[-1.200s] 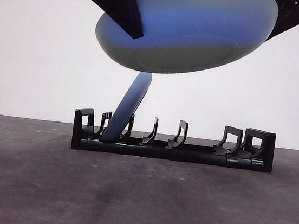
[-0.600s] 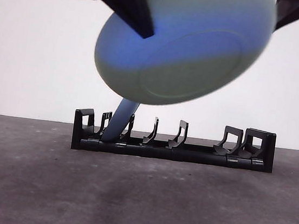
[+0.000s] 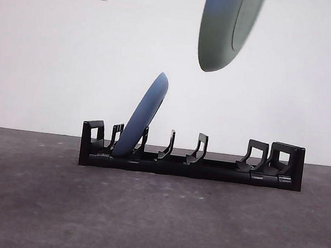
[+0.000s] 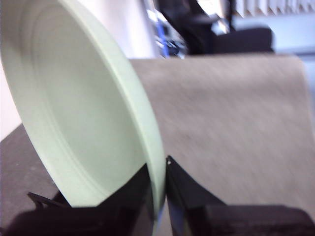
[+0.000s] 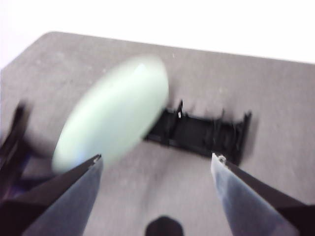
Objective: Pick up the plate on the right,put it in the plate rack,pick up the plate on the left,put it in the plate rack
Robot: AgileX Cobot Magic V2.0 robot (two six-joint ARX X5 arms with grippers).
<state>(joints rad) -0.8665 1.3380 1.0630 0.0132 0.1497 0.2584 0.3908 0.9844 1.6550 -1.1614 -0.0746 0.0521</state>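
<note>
The left hand (image 4: 158, 196) grips a pale green plate (image 3: 227, 26) at twelve o'clock above the plate rack (image 3: 192, 156); the right hand (image 5: 156, 160) is open.

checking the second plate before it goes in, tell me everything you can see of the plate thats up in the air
The raised plate is round, pale green and smooth, plastic or glazed by its look, with a raised rim and stepped rings inside. It hangs nearly on edge, slightly tilted, high above the plate rack and touching neither it nor the table. The left claw pinches its rim between both jaws; nothing else touches it. Its top is cut off in the front view, and it looks motion-blurred in the right wrist view.
</note>
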